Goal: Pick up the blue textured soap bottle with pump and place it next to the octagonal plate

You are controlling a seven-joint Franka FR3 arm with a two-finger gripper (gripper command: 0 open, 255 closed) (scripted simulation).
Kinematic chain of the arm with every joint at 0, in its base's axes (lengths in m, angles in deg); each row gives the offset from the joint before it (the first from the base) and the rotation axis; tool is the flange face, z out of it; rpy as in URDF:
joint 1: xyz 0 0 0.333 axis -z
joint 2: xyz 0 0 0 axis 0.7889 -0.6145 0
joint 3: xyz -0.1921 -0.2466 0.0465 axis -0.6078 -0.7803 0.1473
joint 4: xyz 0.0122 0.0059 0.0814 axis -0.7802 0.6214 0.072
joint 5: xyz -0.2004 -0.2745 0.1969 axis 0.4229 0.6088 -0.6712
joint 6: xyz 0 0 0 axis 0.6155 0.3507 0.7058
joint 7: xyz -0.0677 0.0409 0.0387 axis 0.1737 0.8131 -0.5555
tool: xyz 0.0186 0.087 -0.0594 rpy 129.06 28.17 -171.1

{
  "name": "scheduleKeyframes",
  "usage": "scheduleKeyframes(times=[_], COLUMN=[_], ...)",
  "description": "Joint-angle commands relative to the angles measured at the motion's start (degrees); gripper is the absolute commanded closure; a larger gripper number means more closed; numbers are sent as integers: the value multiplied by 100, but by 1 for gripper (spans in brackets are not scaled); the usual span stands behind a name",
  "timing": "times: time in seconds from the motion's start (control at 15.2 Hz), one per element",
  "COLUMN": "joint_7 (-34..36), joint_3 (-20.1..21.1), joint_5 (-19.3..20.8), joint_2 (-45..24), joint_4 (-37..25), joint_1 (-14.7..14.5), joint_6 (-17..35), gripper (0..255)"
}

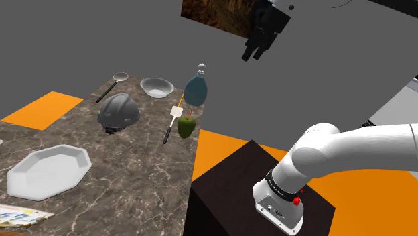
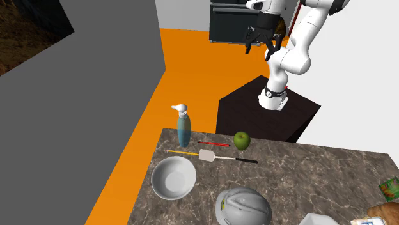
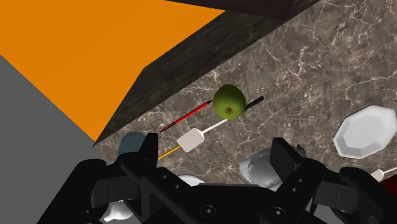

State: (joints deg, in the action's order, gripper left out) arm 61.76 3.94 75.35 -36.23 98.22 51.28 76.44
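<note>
1. Nearest in the shoulder view is the dark box stand (image 1: 231, 178), with the white arm (image 1: 348, 147) rising from it.
2. A white octagonal plate (image 1: 47, 173) (image 3: 368, 132) lies empty on the near end of the brown marble table (image 1: 134, 167) (image 2: 307, 172). Printed papers (image 1: 20, 216) lie just beside it.
3. Farther along sits a grey hard hat (image 1: 118, 110) (image 2: 243, 208). Toward the table edge on the stand's side are a green apple (image 1: 186, 126) (image 2: 241, 140) (image 3: 229, 102) and a white-headed spatula (image 1: 175, 114) (image 2: 206, 155) (image 3: 191, 138), lying just beside each other.
4. The soap bottle (image 1: 196, 89) (image 2: 184, 128) (image 3: 132, 143) stands upright near the far end of the table, close to that same edge. It has a blue-grey body and a pale pump, and it is just beyond the apple. A pale bowl (image 1: 157, 87) (image 2: 172, 177) sits near it, on the shoulder view's left. The bottle is well apart from the plate, with the hard hat roughly between them.
5. The black gripper (image 1: 252, 55) (image 2: 260, 46) (image 3: 216, 141) hangs high in the air, well apart from the bottle. Its fingers are spread and there is nothing between them. In the wrist view one finger partly hides the bottle.
6. Beyond are a grey wall (image 1: 100, 33) and an orange floor (image 2: 185, 57).
</note>
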Motion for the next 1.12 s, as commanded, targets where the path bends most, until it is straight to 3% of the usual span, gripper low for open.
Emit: scheduleKeyframes(times=[0.0,0.59,1.06], joint_7=[0,-1674,-3163], joint_3=[0,-1170,-2016], joint_5=[0,-114,-724], joint_2=[0,-1305,-2783], joint_4=[0,36,-527], joint_1=[0,-175,-459], joint_6=[0,1246,1891], gripper=[0,0,0])
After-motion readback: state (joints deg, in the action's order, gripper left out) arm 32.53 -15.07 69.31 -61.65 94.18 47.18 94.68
